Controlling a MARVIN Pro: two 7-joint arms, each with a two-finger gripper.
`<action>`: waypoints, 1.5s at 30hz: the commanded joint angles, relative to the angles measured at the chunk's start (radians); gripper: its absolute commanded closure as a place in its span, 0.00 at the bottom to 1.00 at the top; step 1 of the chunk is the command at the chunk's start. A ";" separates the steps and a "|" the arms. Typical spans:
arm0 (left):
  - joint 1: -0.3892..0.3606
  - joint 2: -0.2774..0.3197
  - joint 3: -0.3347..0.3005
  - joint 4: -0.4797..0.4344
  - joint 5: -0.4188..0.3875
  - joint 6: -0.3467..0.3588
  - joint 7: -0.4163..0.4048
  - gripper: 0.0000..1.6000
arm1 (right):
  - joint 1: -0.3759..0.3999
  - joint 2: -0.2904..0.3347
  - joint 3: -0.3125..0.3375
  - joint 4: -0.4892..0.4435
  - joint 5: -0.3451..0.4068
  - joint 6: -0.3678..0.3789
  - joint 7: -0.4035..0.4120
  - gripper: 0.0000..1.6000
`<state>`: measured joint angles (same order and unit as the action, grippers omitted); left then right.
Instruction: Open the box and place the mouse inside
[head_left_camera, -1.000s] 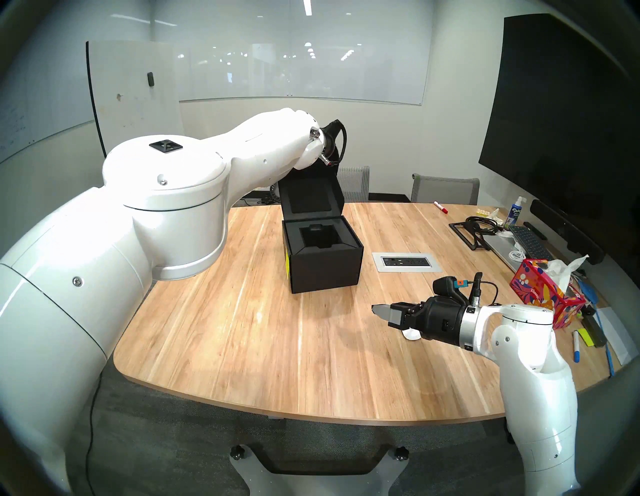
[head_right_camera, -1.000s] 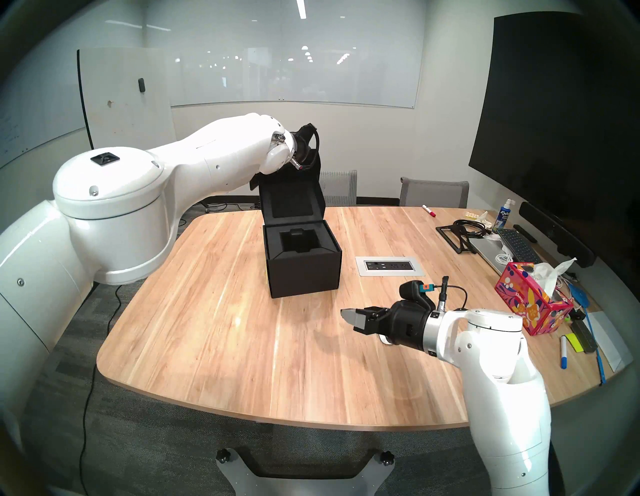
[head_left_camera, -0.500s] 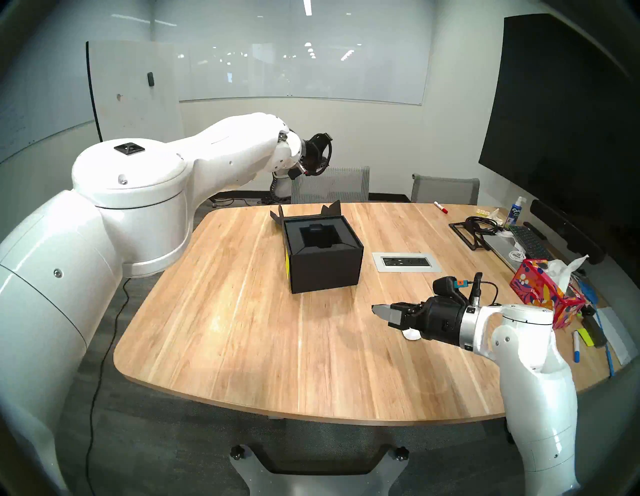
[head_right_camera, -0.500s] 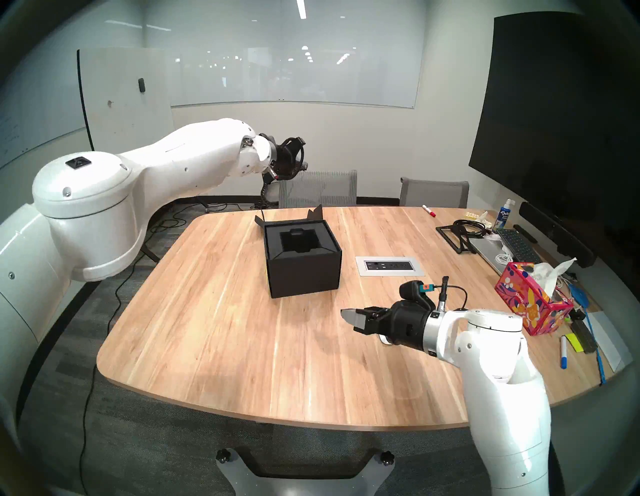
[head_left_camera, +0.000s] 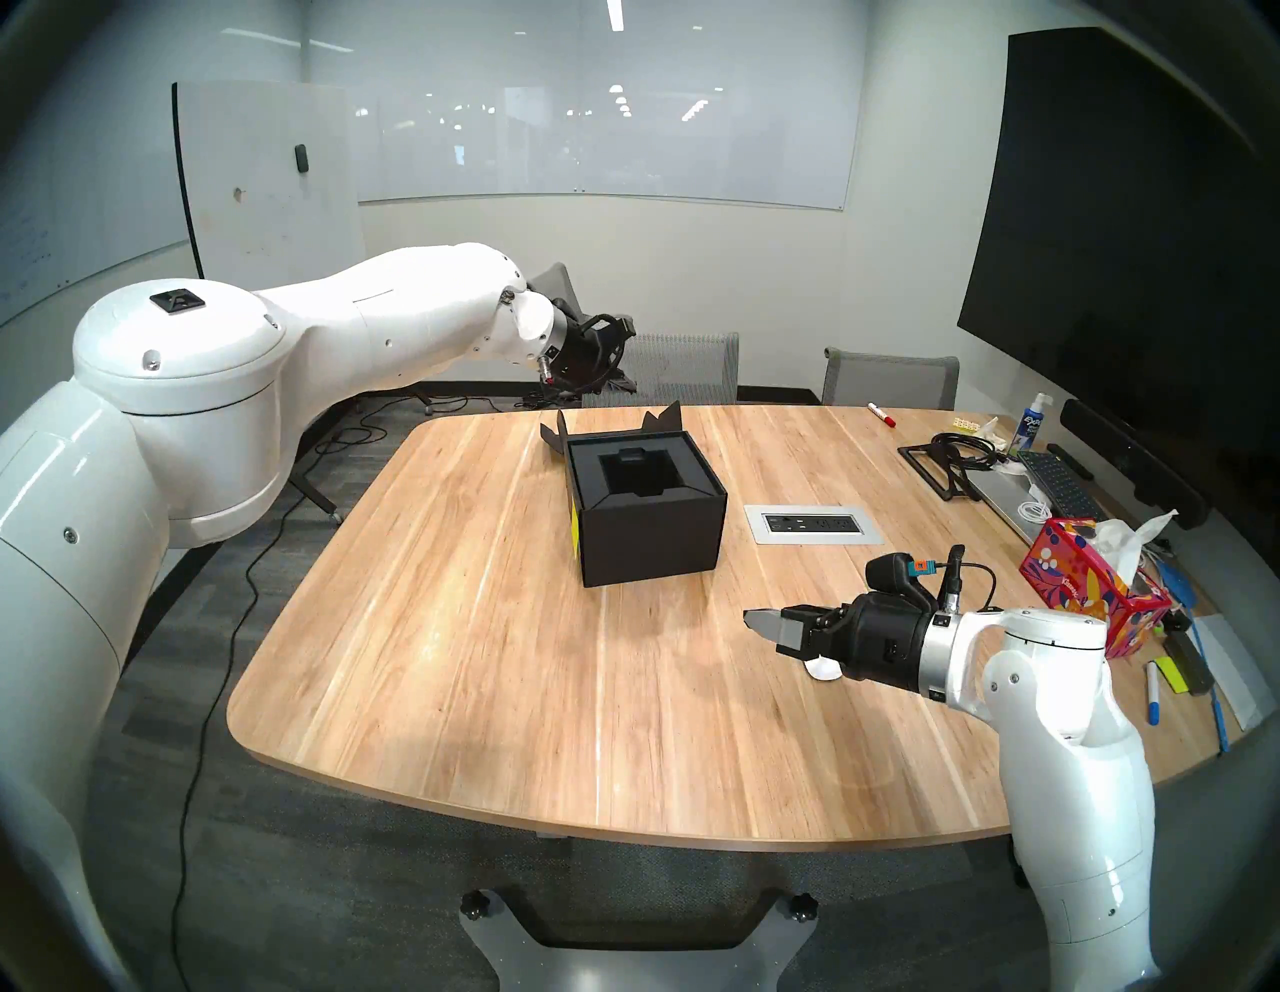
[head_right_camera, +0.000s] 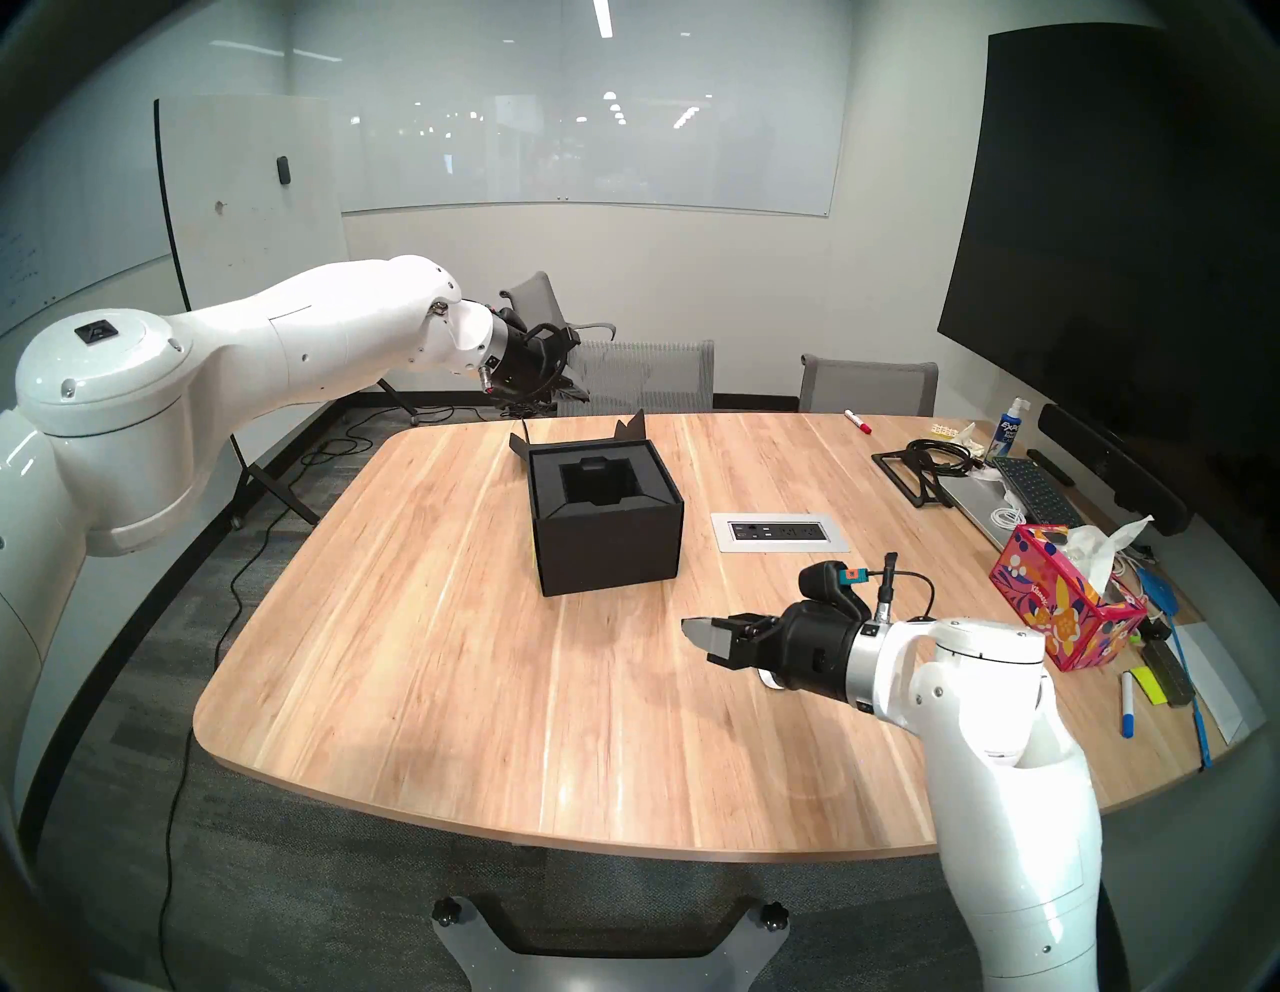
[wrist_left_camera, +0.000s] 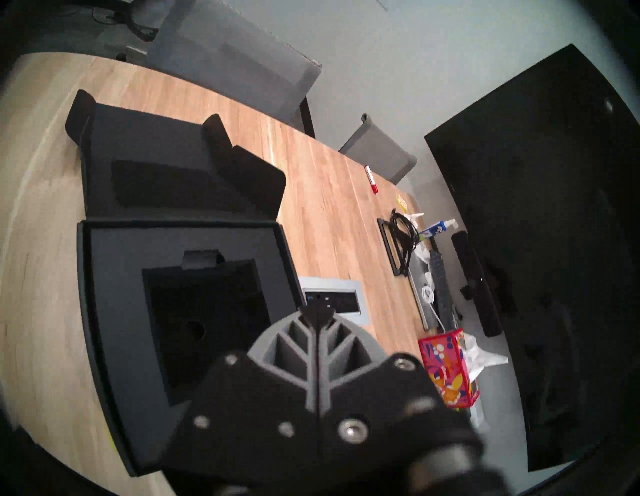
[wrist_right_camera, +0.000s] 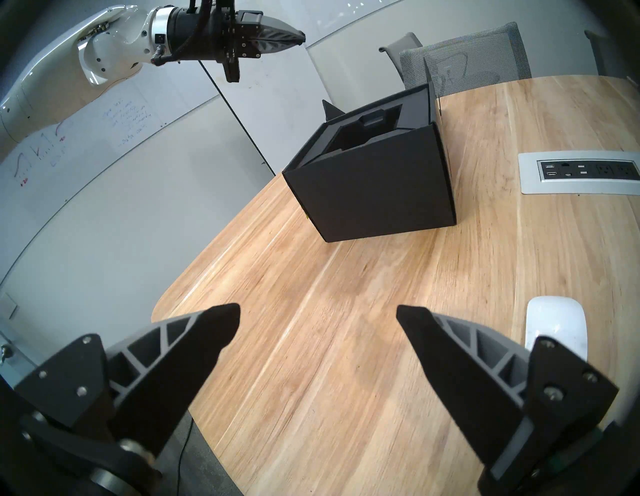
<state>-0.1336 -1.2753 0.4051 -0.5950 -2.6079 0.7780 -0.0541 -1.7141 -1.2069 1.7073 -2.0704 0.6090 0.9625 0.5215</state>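
The black box (head_left_camera: 647, 526) stands open on the wooden table (head_left_camera: 554, 693). Its lid (wrist_left_camera: 166, 149) lies folded back flat behind it, and the black recessed insert (wrist_left_camera: 114, 277) is bare. My left gripper (wrist_left_camera: 317, 311) is shut with nothing in it. It hangs in the air to the left of the box and above it, also seen as the left gripper (wrist_right_camera: 299, 36). The white mouse (wrist_right_camera: 556, 325) lies on the table below my right gripper (wrist_right_camera: 318, 315). That gripper is open and empty, hovering low in front of the box and right of it. From the head, only an edge of the mouse (head_left_camera: 824, 670) shows under the right gripper (head_left_camera: 755, 620).
A metal outlet panel (head_left_camera: 814, 524) is set into the table between the box and the right gripper. A red floral tissue box (head_left_camera: 1087, 582), a keyboard (head_left_camera: 1060, 481), cables and markers crowd the right edge. Grey chairs (head_left_camera: 890, 377) stand at the far side.
The lid went from upright to lying flat behind the box. My left arm swung left and lower, away from the lid. The right arm stayed still.
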 joint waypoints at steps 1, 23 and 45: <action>-0.071 0.023 0.045 -0.022 0.104 0.132 -0.110 1.00 | 0.007 0.003 -0.002 -0.019 0.002 -0.003 0.000 0.00; 0.020 -0.200 0.140 0.169 0.356 0.084 -0.244 1.00 | 0.008 0.002 -0.002 -0.021 0.002 -0.003 -0.002 0.00; 0.134 -0.272 0.290 0.341 0.545 0.099 -0.448 1.00 | 0.008 0.002 -0.002 -0.022 0.003 -0.003 -0.004 0.00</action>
<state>0.0057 -1.5518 0.6528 -0.2643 -2.1177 0.8693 -0.4147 -1.7139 -1.2068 1.7074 -2.0719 0.6090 0.9625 0.5203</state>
